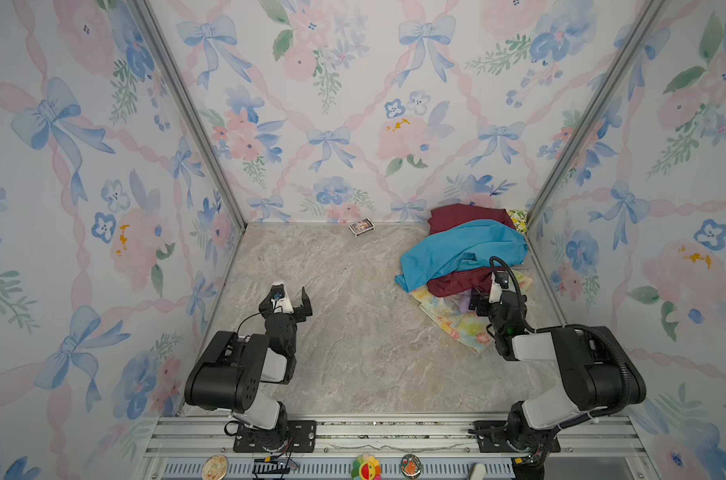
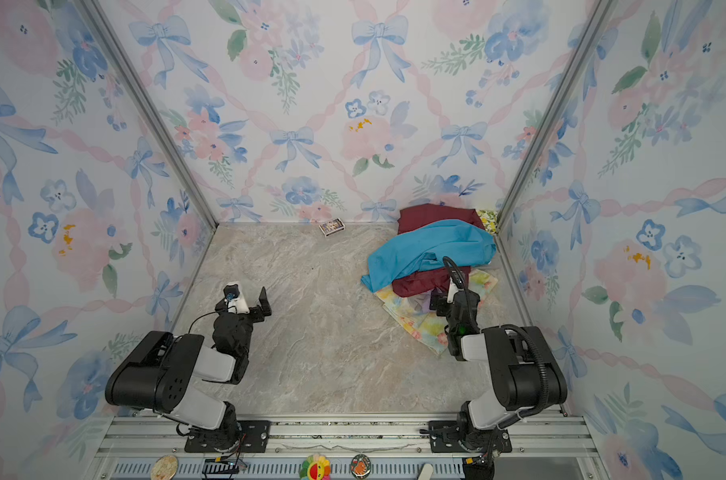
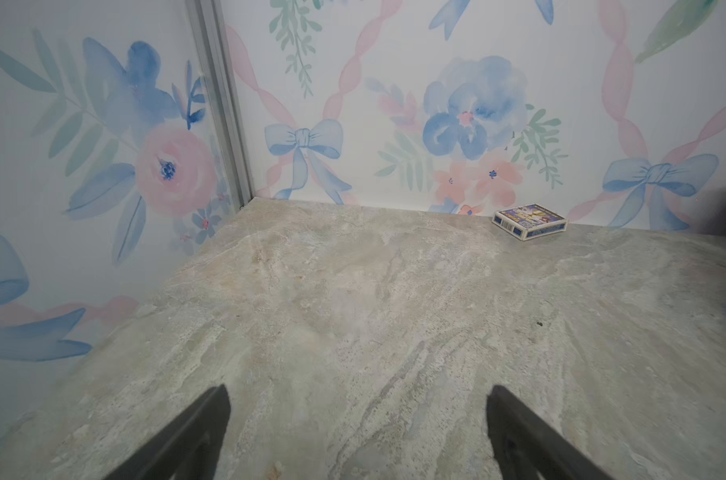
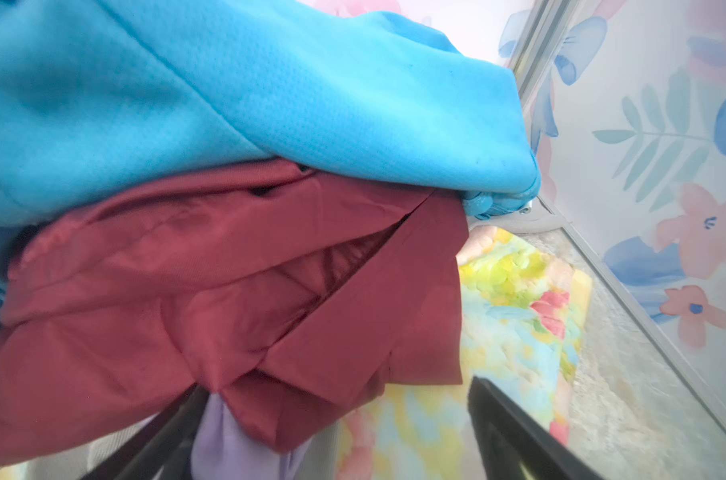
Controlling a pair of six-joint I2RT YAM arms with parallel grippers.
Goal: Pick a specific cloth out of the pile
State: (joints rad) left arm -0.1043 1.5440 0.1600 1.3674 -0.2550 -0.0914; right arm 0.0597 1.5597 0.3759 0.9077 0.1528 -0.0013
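The pile (image 1: 465, 266) (image 2: 432, 266) lies in the back right corner, turquoise (image 4: 270, 104) over maroon (image 4: 228, 291) on a pastel floral cloth (image 4: 511, 299). A small fold of the lilac cloth (image 1: 463, 302) (image 2: 425, 302) (image 4: 224, 440) pokes out under the maroon at the pile's front edge. My right gripper (image 1: 485, 293) (image 2: 443, 296) (image 4: 338, 390) is open at that edge, its jaws either side of the maroon corner and the lilac fold. My left gripper (image 1: 292, 293) (image 2: 249, 293) (image 3: 358, 390) hangs open over bare tabletop, holding nothing.
A small card box (image 1: 361, 227) (image 2: 332, 227) (image 3: 529, 221) lies by the back wall. A yellow-green floral cloth (image 1: 518, 218) peeks out behind the pile. Patterned walls enclose the marble tabletop (image 1: 353, 332) on three sides, the right one close to the pile.
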